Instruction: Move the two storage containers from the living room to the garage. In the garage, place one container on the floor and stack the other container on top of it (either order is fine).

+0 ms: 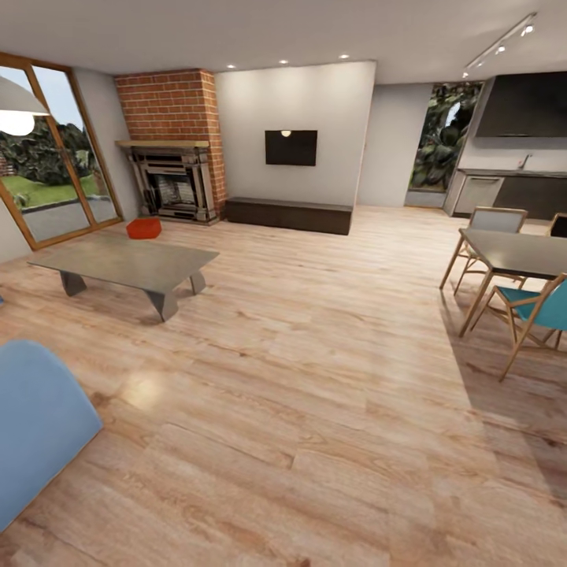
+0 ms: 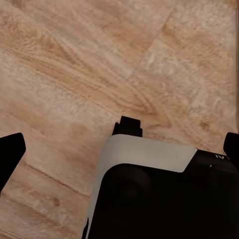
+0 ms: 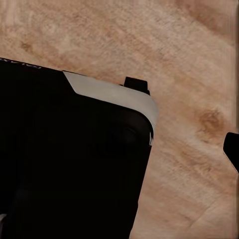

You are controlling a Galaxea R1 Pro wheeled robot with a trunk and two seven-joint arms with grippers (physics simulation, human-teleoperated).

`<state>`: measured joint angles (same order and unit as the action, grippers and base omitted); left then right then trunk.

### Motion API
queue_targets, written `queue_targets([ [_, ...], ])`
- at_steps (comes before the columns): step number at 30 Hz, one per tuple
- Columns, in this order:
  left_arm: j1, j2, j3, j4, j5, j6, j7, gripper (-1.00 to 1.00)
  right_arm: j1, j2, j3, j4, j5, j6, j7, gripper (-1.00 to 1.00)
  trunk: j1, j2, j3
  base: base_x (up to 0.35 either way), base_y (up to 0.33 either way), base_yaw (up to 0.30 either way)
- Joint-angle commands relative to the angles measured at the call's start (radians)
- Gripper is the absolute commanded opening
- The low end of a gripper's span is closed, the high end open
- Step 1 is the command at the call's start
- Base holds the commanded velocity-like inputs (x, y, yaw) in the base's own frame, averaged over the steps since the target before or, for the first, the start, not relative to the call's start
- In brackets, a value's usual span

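At eleven o'clock in the head view, one red-orange storage container (image 1: 144,227) sits on the wood plank floor (image 1: 315,378) before the fireplace (image 1: 173,185), beyond the grey coffee table (image 1: 126,264). Left wrist view: left gripper (image 2: 119,149) fingertips spread wide over planks. Right wrist view: right gripper's state is unclear; no writing is legible.

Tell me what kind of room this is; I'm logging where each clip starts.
Likely an open-plan living room: a brick fireplace, a wall-mounted TV and a low coffee table on wood plank floor.
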<state>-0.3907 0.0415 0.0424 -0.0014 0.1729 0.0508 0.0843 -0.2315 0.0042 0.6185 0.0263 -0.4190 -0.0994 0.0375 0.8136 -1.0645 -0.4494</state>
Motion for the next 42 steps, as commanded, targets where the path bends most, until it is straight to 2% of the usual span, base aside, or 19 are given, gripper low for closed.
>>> queue_targets([
  [1,-0.001,0.000,0.004,0.000,0.005,0.003,0.002,1.00,-0.001,0.000,0.008,0.003,-0.011,-0.005,0.004,1.00,0.001,-0.001,-0.001,0.322,0.000,0.000],
  [42,-0.001,0.001,0.002,0.000,0.005,0.016,-0.003,1.00,0.000,0.000,0.007,0.003,-0.009,-0.005,0.004,1.00,0.001,-0.001,-0.001,0.322,0.000,0.000],
])
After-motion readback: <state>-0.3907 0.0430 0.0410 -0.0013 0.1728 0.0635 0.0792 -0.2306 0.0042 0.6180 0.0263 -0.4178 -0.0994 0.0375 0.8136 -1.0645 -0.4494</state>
